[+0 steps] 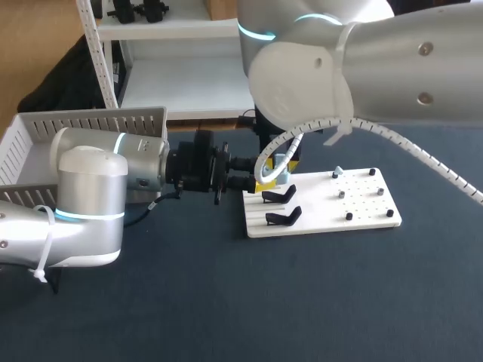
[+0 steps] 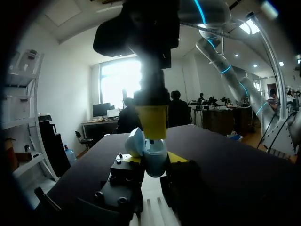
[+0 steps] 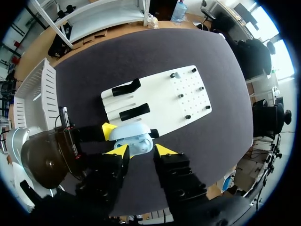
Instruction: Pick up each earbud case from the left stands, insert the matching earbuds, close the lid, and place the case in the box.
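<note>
Case: light-blue plastic earbud case (image 3: 134,140), lid open, at the edge of the flat white stand board (image 3: 162,96).
Left gripper (image 2: 154,159): clamped on the case from both sides, beside the board.
Right gripper (image 3: 141,150): fingers apart, just above the case, over the board's edge.

Left gripper (image 1: 263,183) at white board (image 1: 364,219) left edge, beside two black stands (image 1: 280,196); white box (image 1: 90,122) behind.

Earbud case (image 1: 283,161): largely hidden behind the cable (image 1: 302,134) of the right arm (image 1: 392,60).
Box (image 1: 83,124): cut by the picture's edge, partly behind the left arm (image 1: 90,188).
</note>
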Robot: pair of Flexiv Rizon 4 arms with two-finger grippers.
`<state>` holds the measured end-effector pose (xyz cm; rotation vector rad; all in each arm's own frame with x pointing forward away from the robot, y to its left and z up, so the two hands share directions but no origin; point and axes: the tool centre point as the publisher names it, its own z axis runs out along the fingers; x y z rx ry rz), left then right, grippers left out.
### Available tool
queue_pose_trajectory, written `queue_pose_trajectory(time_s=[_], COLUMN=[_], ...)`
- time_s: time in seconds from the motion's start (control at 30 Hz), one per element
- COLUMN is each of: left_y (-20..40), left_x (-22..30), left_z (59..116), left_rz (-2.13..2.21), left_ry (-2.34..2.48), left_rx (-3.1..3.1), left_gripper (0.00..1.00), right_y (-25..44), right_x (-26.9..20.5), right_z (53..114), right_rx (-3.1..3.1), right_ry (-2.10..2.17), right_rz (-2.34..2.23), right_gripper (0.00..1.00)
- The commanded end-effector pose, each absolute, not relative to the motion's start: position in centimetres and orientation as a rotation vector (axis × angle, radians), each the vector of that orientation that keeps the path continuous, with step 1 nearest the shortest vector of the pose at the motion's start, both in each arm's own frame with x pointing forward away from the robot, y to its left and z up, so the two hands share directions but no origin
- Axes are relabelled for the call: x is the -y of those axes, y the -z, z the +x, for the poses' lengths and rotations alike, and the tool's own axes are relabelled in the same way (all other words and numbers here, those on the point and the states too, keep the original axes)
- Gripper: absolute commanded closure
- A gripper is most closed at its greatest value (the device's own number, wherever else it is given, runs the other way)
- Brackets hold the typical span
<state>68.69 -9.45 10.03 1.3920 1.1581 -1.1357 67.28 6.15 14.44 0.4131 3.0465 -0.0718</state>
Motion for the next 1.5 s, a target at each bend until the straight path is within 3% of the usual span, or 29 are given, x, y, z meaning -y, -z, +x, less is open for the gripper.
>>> queue_pose_trajectory(time_s=[0.03,0.27,0.43,0.53,0.6,0.77,0.87,1.0,1.5], left_y=[-10.0,-10.0,-10.0,-10.0,-10.0,-10.0,-10.0,-10.0,-10.0], left_x=[9.4,9.4,9.4,9.4,9.4,9.4,9.4,9.4,9.4], left_z=[68.7,68.7,68.7,68.7,68.7,68.7,68.7,68.7,68.7], left_rz=[1.390,1.390,1.390,1.390,1.390,1.390,1.390,1.390,1.390], left_ry=[1.136,1.136,1.136,1.136,1.136,1.136,1.136,1.136,1.136], left_rx=[-1.155,-1.155,-1.155,-1.155,-1.155,-1.155,-1.155,-1.155,-1.155], left_gripper=[1.00,1.00,1.00,1.00,1.00,1.00,1.00,1.00,1.00], right_y=[-14.7,-17.0,-17.9,-18.2,-18.4,-18.6,-18.4,-17.6,-11.7], right_x=[-6.3,-5.1,-2.9,-1.4,-0.3,1.6,2.3,2.9,4.8], right_z=[67.3,66.0,65.6,65.9,66.2,67.2,67.8,68.8,74.1], right_rx=[-3.048,-3.011,-2.979,-2.930,-2.909,-2.855,-2.848,-2.852,-2.928], right_ry=[0.069,-0.030,-0.231,-0.291,-0.347,-0.389,-0.375,-0.372,-0.201], right_rz=[0.413,0.418,0.310,0.260,0.252,0.206,0.168,0.115,0.116], right_gripper=[0.55,0.65,0.61,0.51,0.33,0.36,0.32,0.44,0.49])
